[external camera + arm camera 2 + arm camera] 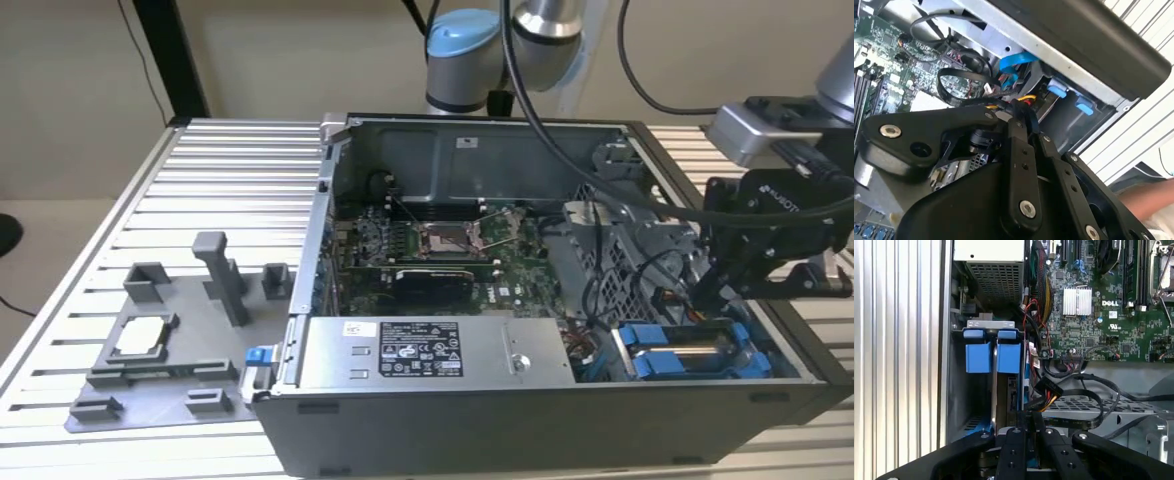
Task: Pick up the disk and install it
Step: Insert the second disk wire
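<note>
Disk (687, 352) (blue-railed) sits in the case's (534, 430) drive bay; fingers (1026, 440) clenched together just above it.

My jaws (747, 290) hang at the right of the frame, just above the disk (694, 352), which sits with its blue rails in the lower right corner of the open computer case (534, 410). My jaws stand closed. The motherboard (441, 250) lies in the middle of the case, the grey box with a white label (427, 350) along its near side. At lower left on the slatted bench (200, 190) stands a grey fixture (174, 350) carrying a small silver chip (144, 338)
</note>
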`<state>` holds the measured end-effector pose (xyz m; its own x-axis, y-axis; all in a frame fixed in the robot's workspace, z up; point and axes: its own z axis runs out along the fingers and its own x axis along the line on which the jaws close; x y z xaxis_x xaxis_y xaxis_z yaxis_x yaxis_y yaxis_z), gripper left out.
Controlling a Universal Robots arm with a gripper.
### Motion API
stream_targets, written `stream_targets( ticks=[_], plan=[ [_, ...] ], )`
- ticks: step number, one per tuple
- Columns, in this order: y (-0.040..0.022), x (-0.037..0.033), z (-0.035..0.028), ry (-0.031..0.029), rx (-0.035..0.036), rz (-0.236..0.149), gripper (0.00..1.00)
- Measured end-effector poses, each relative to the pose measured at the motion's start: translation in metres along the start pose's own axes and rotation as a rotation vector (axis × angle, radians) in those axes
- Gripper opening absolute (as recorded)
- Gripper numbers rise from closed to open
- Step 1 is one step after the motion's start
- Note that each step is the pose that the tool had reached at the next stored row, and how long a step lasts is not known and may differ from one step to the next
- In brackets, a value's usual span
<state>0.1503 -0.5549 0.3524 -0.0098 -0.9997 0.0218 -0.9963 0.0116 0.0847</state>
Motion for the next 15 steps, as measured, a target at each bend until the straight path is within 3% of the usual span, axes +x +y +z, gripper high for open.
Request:
stream_targets(
  ticks=[2, 13, 15],
  plan=[
    [0.0044, 0.0001, 0.0003, 0.0, 0.0, 0.001, 0.0],
    [0.0049, 0.0031, 0.0003, -0.0004, 0.0, 0.001, 0.0],
    [0.0073, 0.0032, 0.0006, -0.0006, 0.0005, 0.001, 0.0]
  ],
)
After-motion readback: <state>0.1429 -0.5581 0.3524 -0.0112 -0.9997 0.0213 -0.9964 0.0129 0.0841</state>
